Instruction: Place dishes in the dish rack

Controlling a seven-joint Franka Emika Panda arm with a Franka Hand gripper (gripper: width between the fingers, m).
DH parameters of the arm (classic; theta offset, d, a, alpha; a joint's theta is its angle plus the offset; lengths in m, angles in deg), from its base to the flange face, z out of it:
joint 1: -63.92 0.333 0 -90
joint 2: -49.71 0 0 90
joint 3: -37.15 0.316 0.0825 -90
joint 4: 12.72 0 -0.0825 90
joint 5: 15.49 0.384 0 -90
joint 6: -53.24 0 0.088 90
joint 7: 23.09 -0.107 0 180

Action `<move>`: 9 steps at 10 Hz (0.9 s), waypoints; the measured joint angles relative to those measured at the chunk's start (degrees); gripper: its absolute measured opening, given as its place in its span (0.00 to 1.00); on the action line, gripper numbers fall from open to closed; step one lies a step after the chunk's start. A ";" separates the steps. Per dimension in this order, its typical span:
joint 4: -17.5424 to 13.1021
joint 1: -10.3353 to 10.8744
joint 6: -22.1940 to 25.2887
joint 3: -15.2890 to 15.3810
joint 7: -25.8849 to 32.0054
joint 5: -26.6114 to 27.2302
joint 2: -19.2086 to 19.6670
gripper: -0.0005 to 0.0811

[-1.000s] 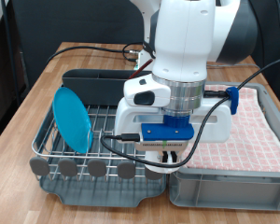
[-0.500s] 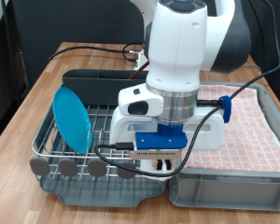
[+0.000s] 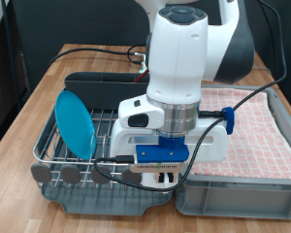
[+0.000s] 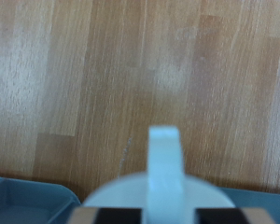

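The light-blue plate (image 3: 75, 123) stands on edge in the left part of the dish rack (image 3: 82, 160), a silver wire grid in a dark grey tray. My gripper (image 3: 161, 178) hangs low over the rack's right side, mostly hidden by the hand and its blue mount. In the wrist view the white mug (image 4: 157, 182) fills the near middle, handle pointing away, right at my fingertips (image 4: 140, 217); it looks blurred and held. Wooden tabletop lies beyond it. The wooden spoon is not in view.
A grey crate lined with pink-checked cloth (image 3: 265, 124) stands against the rack on the exterior view's right. A dark utensil holder (image 3: 95, 89) sits at the rack's back. Black cables (image 3: 87, 53) run across the wooden table behind.
The arm has moved towards the exterior view's left and bottom, lower over the rack's right side. The plate has not moved.
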 joint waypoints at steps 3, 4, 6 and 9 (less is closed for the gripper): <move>0.00 -0.20 -0.01 0.06 0.29 0.00 0.07 0.34; -0.23 -0.25 0.60 0.13 0.60 0.00 0.07 0.58; -2.83 -0.71 7.01 0.63 1.93 0.02 0.05 0.83; -7.32 -0.81 16.80 0.71 2.41 0.02 -0.11 0.95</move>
